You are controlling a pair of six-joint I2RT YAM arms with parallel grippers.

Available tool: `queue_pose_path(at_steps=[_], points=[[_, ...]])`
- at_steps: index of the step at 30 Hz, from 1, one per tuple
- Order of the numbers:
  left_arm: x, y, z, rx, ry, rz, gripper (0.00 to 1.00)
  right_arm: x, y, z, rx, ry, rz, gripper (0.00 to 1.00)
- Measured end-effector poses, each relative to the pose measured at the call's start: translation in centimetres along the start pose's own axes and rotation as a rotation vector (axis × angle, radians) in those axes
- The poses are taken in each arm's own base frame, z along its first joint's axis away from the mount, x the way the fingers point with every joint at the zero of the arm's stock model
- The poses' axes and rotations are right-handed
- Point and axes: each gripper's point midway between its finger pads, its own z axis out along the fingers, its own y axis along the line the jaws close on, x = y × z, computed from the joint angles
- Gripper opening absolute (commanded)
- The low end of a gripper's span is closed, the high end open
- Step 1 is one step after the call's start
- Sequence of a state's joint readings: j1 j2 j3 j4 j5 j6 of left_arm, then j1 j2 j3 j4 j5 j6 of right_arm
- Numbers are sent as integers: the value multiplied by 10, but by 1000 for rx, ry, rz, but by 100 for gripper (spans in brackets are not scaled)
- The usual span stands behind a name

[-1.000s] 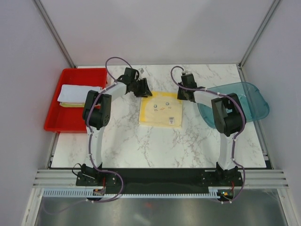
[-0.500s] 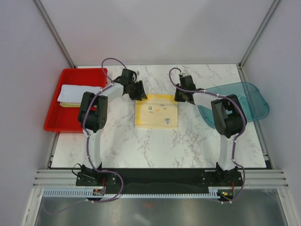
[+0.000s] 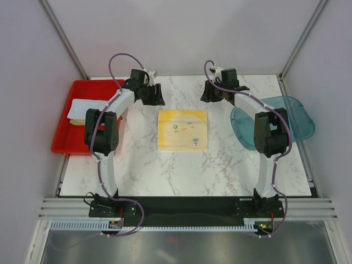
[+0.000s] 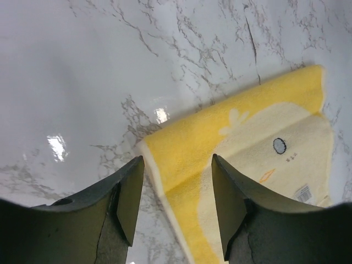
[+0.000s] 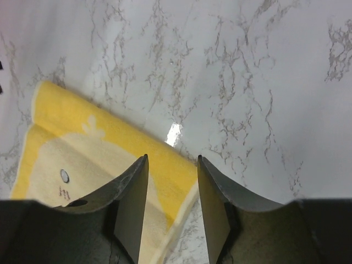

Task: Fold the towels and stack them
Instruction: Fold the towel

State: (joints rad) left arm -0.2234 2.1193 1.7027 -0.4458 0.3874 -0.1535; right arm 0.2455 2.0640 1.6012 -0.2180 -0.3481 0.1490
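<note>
Yellow towel (image 4: 242, 137) just beside left gripper (image 4: 177, 162) — apparently apart.

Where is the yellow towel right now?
In the top view, the yellow towel lies flat at the middle of the marble table, between the red tray on the left and the teal bin on the right.

I can read no words or numbers anywhere. The yellow towel (image 3: 182, 129) carries a small white label (image 4: 303, 192) near its edge, its print too tiny for me to make out. A few small dark marks (image 5: 61, 192) on the towel's pale centre are illegible too.
</note>
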Motion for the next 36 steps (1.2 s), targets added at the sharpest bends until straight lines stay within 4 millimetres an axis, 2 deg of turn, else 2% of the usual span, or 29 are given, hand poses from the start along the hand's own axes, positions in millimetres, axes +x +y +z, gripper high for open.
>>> queue_pose_path(at_steps=[4, 6, 10, 13, 16, 32, 36], points=[[3, 18, 6, -4, 18, 60, 59, 23, -19, 13, -24, 79, -13, 52], [11, 28, 16, -5, 49, 82, 59, 42, -27, 21, -39, 134, -2, 52], [30, 37, 39, 30, 125, 94, 58, 67, -35, 30, -67, 203, 25, 52], [18, 37, 40, 40, 118, 115, 58, 66, -34, 32, -94, 204, 24, 49], [15, 40, 45, 43, 132, 120, 57, 66, -33, 35, -115, 205, 24, 46], [28, 34, 41, 126, 200, 171, 55, 73, -31, 34, -160, 227, 10, 34], [28, 33, 41, 138, 206, 172, 59, 73, -32, 34, -164, 228, 15, 33]])
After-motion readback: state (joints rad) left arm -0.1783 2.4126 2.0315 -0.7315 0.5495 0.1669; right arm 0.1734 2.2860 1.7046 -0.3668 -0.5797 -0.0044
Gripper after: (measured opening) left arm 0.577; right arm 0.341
